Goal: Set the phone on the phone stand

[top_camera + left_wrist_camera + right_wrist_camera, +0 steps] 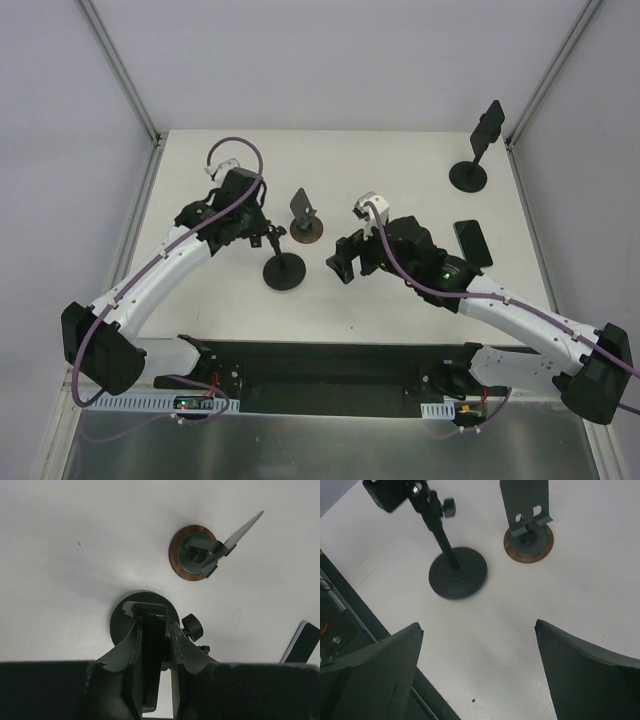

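At the right of centre in the top view, we see the phone lying dark side up on the white table, just beside the right arm's forearm on the side toward the top of the frame. It touches neither gripper. The right gripper sits to the left of the phone, near the middle of the table, and points toward the left of the frame, away from the phone. In its own wrist view the right gripper has its fingers spread wide with only bare table between them. Further up that frame stand the black stand and the copper-based stand. At the left of centre, well apart from the phone, the left gripper reaches over the black stand. In the left wrist view we find the left gripper drawn together on the stand's flat holder plate. The round base of the black stand shows beneath, and its knob sits just to the right. The copper-based stand is in the upper right of that frame, and a corner of the phone is at the right edge. In the top view the copper-based stand stands between the two grippers, near the black one. A third, tall stand stands in the table's upper right corner, further up the frame than the phone.
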Controlling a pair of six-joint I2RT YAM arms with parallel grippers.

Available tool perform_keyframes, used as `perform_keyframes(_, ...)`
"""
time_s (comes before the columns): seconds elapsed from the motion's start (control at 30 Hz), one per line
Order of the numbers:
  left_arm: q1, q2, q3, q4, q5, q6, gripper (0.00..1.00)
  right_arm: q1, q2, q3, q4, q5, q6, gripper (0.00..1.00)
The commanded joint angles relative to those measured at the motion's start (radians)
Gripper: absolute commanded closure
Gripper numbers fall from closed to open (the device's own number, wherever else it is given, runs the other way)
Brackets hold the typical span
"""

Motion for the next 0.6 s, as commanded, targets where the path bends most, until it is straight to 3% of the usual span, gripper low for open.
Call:
perform_keyframes(0.0, -0.181, -0.060, -0.009, -0.098, -0.307, -0.339, 1.00, 0.075, -0.003, -0.036, 0.147, 0.108, 0.006, 0.03)
perform_keyframes(0.13, -0.265, -0.030, -0.042, -0.104, -0.346, -0.462, 1.00, 0.158, -0.024, -0.128, 0.260, 0.200, 0.035, 0.03)
perform_keyframes(0.23, -0.303, -0.026, -0.042, -0.103, -0.376, -0.478, 0.63, 0.224, -0.031, -0.185, 0.349, 0.281, 0.035, 0.03)
perform_keyframes(0.27, -0.317, -0.031, -0.042, -0.100, -0.379, -0.482, 0.39, 0.239, -0.032, -0.209, 0.363, 0.300, 0.034, 0.03)
perform_keyframes(0.4, -0.333, -0.055, -0.018, -0.092, -0.334, -0.410, 0.07, 0.301, -0.026, -0.249, 0.446, 0.378, 0.043, 0.03)
perform_keyframes(0.57, -0.327, -0.253, -0.085, -0.002, -0.272, -0.168, 0.01, 0.356, 0.046, -0.191, 0.486, 0.457, 0.046, 0.03)
